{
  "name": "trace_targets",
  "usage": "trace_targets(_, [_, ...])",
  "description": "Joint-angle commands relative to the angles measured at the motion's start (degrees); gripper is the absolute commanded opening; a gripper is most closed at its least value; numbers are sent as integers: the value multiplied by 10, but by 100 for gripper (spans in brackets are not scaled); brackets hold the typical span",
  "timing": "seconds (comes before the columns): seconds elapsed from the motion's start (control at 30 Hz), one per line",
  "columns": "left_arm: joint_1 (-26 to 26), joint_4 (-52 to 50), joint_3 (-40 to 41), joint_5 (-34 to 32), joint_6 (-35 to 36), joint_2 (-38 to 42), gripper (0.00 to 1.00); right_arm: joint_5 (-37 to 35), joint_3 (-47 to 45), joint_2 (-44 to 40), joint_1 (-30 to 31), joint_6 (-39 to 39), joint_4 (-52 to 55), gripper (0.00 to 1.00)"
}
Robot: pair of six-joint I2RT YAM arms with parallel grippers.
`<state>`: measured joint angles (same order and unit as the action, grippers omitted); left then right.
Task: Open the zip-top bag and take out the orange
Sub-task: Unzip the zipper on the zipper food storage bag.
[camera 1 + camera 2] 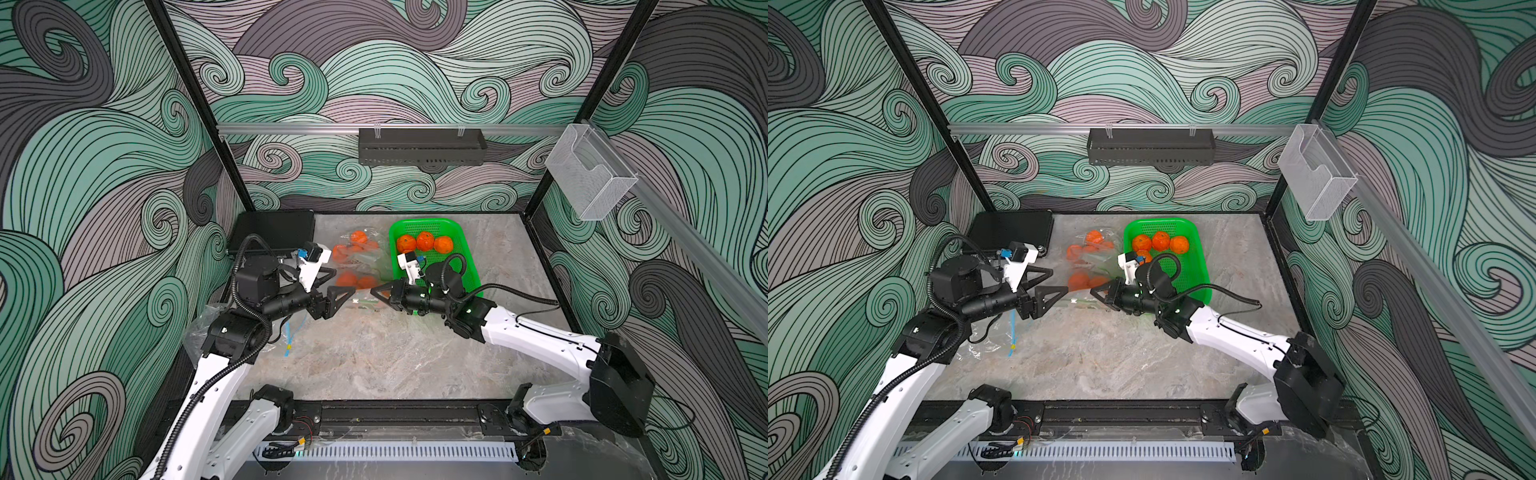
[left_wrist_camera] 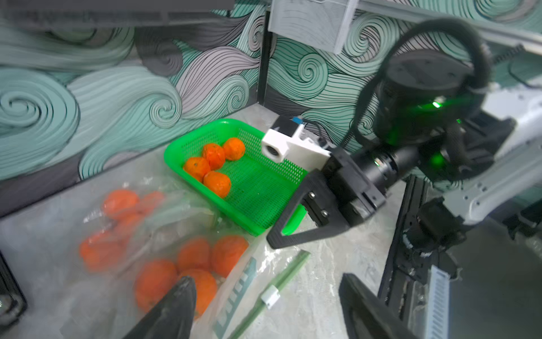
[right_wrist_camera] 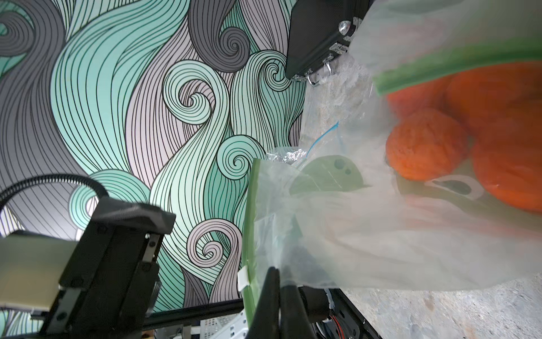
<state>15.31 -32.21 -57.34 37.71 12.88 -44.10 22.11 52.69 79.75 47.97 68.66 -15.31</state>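
The clear zip-top bag (image 1: 360, 286) lies mid-table with several oranges (image 2: 193, 255) inside. Its green zip strip (image 2: 283, 278) carries a white slider (image 2: 269, 296). My right gripper (image 3: 275, 271) is shut on the bag's film just beside the strip (image 3: 250, 220), and it reaches in from the right in both top views (image 1: 376, 291) (image 1: 1095, 291). My left gripper (image 2: 265, 281) is open, one finger over the oranges and the other past the strip, with the slider between them. In both top views the left gripper (image 1: 338, 284) (image 1: 1059, 281) faces the right one across the bag's mouth.
A green basket (image 1: 432, 226) right of the bag holds several loose oranges (image 1: 424, 241). A second bag of oranges (image 1: 357, 245) lies behind the first. A black case (image 1: 272, 228) sits back left. An empty clear bag with a blue zip (image 1: 289, 336) lies under the left arm.
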Motion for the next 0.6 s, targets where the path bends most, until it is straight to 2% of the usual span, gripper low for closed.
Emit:
trace_targets(0.0, [19, -58, -28, 24, 198, -14, 78, 28, 12, 2, -19, 29, 17, 0])
trace_targets(0.1, [69, -94, -39, -74, 273, -40, 77, 35, 9, -4, -32, 29, 24, 0])
trace_targets(0.2, [104, -71, -33, -133, 317, -63, 73, 38, 5, -11, -36, 27, 31, 0])
trace_targets(0.37, [131, -29, -11, -154, 370, -94, 68, 41, -3, -17, -41, 32, 37, 0])
trace_targets(0.43, [145, -29, -10, -188, 384, -110, 64, 47, -2, -19, -43, 30, 38, 0])
trace_targets(0.57, [160, -8, -8, -210, 388, -123, 52, 49, -2, -21, -43, 23, 45, 0])
